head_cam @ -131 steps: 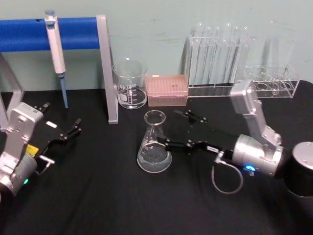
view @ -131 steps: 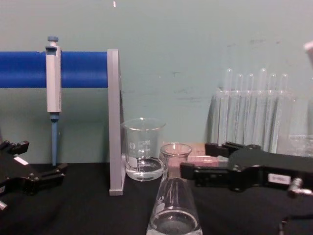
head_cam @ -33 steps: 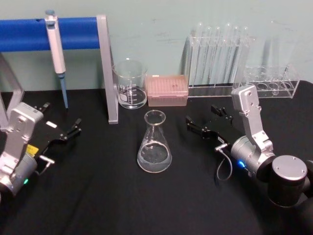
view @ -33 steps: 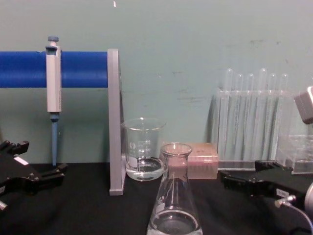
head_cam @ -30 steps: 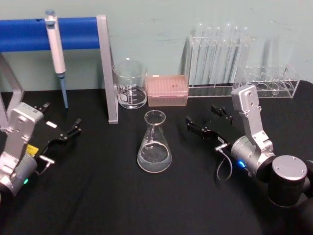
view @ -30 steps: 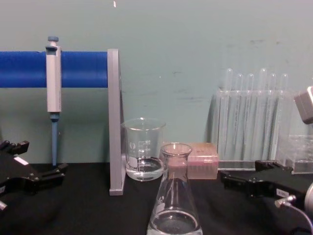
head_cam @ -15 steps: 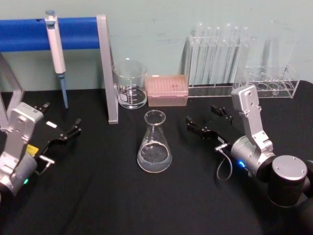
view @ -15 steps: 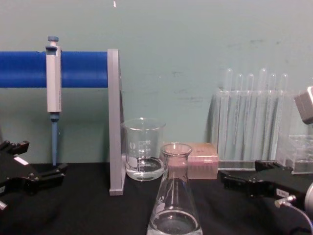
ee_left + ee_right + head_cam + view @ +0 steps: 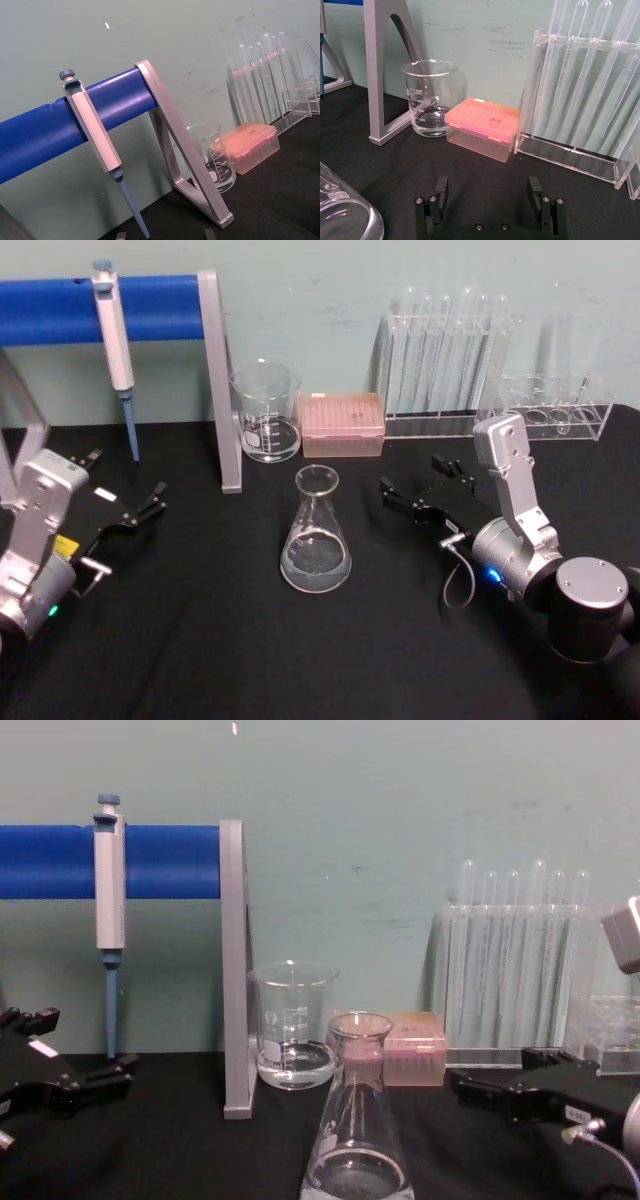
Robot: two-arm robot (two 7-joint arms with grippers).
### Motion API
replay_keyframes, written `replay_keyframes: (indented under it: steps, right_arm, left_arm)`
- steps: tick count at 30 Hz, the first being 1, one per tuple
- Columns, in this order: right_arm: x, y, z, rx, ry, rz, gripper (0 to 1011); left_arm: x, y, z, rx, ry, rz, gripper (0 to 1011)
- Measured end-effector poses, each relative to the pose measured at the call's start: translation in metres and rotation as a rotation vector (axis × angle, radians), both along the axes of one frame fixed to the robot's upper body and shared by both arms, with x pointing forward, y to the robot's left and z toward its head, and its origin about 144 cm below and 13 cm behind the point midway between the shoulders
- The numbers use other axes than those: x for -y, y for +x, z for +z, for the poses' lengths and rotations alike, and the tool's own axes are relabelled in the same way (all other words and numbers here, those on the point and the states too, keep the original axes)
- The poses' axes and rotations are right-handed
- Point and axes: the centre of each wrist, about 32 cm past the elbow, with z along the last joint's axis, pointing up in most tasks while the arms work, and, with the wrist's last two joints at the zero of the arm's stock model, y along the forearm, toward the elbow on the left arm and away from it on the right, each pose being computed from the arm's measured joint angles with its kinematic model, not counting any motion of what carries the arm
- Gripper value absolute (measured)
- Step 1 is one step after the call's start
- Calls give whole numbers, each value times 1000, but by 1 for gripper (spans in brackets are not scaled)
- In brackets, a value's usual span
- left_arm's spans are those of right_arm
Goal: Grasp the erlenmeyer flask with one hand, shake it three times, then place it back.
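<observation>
The erlenmeyer flask (image 9: 316,535) stands upright on the black table near the middle, with a little clear liquid in its base; it also rises at the bottom centre of the chest view (image 9: 357,1130), and its base edge shows in the right wrist view (image 9: 340,212). My right gripper (image 9: 412,475) sits to the flask's right, apart from it, open with nothing between its fingers (image 9: 441,187). It shows low at the right of the chest view (image 9: 492,1082). My left gripper (image 9: 128,478) rests open at the table's left side, far from the flask.
Behind the flask stand a glass beaker (image 9: 266,412) and a pink tip box (image 9: 342,424). A rack of tall test tubes (image 9: 445,355) and a low clear rack (image 9: 555,405) line the back right. A pipette (image 9: 113,330) hangs on the blue-barred stand (image 9: 218,380) at back left.
Since 4.4 s ago my right gripper has drawn back to the right, away from the flask's neck. The flask stands free. Nothing has moved over the last second.
</observation>
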Motion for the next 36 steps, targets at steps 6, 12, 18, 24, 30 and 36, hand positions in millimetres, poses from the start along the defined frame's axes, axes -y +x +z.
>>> replay_keyframes:
  steps: [6, 12, 18, 24, 30, 36]
  right_arm:
    - [0, 0, 0, 0, 0, 0, 1000]
    - [0, 0, 0, 0, 0, 0, 1000]
    - [0, 0, 0, 0, 0, 0, 1000]
    - [0, 0, 0, 0, 0, 0, 1000]
    - [0, 0, 0, 0, 0, 0, 1000]
    - [0, 0, 0, 0, 0, 0, 1000]
  left_arm:
    - [0, 0, 0, 0, 0, 0, 1001]
    - [0, 0, 0, 0, 0, 0, 1001]
    - [0, 0, 0, 0, 0, 0, 1001]
    - [0, 0, 0, 0, 0, 0, 1001]
    - [0, 0, 0, 0, 0, 0, 1001]
    - [0, 0, 0, 0, 0, 0, 1001]
